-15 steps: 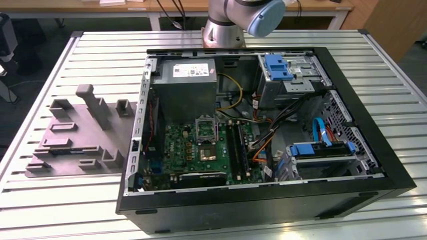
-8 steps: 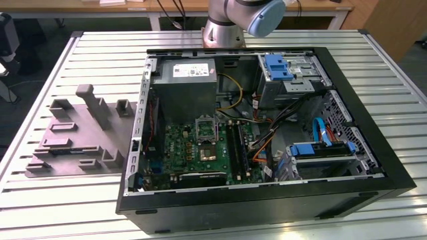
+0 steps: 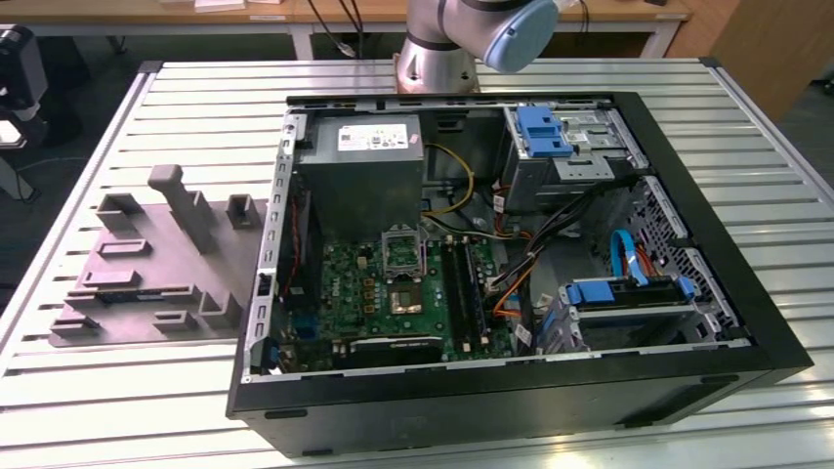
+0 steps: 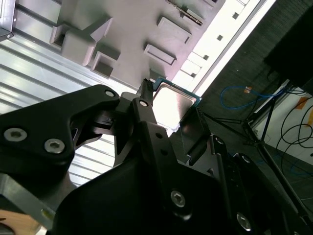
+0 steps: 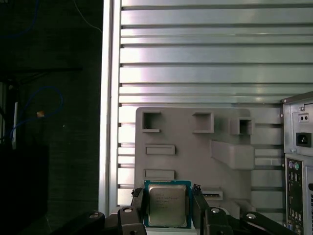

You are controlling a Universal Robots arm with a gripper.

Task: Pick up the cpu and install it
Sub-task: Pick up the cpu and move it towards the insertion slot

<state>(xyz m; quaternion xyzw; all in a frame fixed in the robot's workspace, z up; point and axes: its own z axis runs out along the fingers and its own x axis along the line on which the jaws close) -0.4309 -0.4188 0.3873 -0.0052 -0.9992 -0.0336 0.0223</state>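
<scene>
Closest to lens in both wrist views: black end effector (image 5: 167,208), fingers (image 5: 199,204) clamped on two opposite edges of the cpu (image 5: 167,204). Chip sits flat between them, silvery lid facing the first wrist camera, thin green rim round it. Second wrist view has the same chip at a slant, lid glaring white. The cpu is held in the air, well above the grey fixture tray (image 5: 195,142), overlapping one edge of it in the first wrist view. Tray lies on the slatted metal desk (image 5: 195,49) and has raised blocks and rectangular pockets. Rear panel of the pc case (image 5: 298,166) is just beside the tray.

Exterior view: tray on the exterior view's left, open black pc case right next to it. Inside the case: green motherboard (image 3: 391,293) with silver socket frame (image 3: 402,246), grey power supply (image 3: 362,166) with white label, blue drive brackets (image 3: 541,132), loose cables. Arm base (image 3: 443,44) stands behind the case.
</scene>
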